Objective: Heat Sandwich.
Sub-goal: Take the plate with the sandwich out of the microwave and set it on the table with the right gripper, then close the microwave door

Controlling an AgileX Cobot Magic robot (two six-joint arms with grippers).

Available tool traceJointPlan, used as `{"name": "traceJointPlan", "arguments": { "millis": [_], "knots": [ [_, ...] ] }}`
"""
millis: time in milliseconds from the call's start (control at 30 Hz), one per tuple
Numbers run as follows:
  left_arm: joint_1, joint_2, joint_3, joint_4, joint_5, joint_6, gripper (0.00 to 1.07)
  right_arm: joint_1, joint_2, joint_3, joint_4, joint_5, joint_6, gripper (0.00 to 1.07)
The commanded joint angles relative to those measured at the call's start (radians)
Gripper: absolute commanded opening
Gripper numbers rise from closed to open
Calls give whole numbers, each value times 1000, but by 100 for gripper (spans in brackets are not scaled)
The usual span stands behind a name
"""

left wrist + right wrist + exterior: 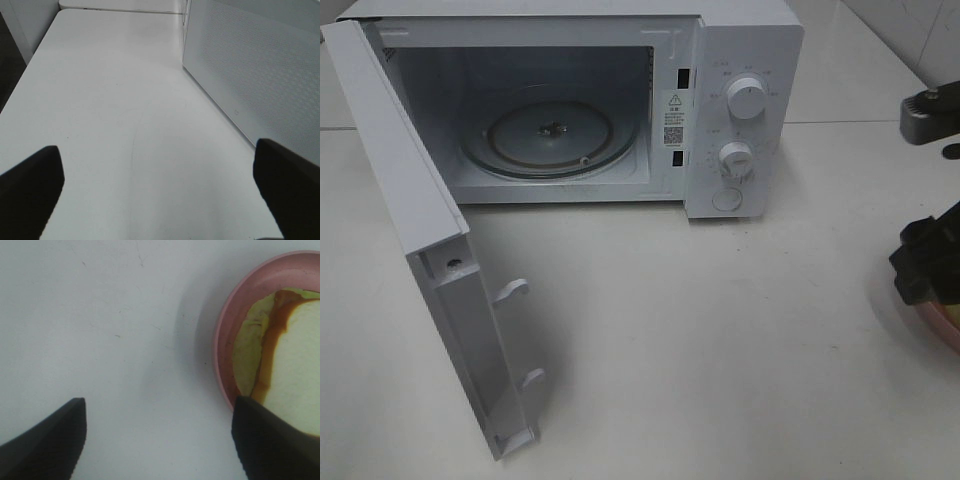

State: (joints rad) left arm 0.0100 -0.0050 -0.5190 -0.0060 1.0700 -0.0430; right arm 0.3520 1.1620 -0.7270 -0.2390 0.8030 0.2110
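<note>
Item: sandwich (295, 365), white bread, tan crust, pale green filling, lying on the pink plate (227, 340) at the worktop's (720, 330) right edge. My right claw (157, 440) hangs over the plate's rim, jaws spread wide, gripping nothing. My left claw (157, 190), agape even wider and empty, sits beside the microwave (740, 110), whose door (430, 250) stands open.

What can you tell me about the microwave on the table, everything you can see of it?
The white box-shaped microwave oven stands upright at the back of the white table, casing glossy like painted metal or plastic. Its hinged door is swung fully open toward the left, showing two latch hooks on its inner edge. Inside lies a round clear glass turntable, bare. The right-hand panel carries two round white dials and a button below them. Nothing but the table touches it.
</note>
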Motion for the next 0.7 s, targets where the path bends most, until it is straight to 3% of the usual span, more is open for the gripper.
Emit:
{"name": "traceJointPlan", "arguments": {
  "millis": [33,700],
  "knots": [
    [2,-16,1,-8,1,2,98,0,-81,-3,5,40,-20,76],
    [2,-16,1,-8,1,2,98,-4,-487,-3,47,206,-67,76]
  ]
}}
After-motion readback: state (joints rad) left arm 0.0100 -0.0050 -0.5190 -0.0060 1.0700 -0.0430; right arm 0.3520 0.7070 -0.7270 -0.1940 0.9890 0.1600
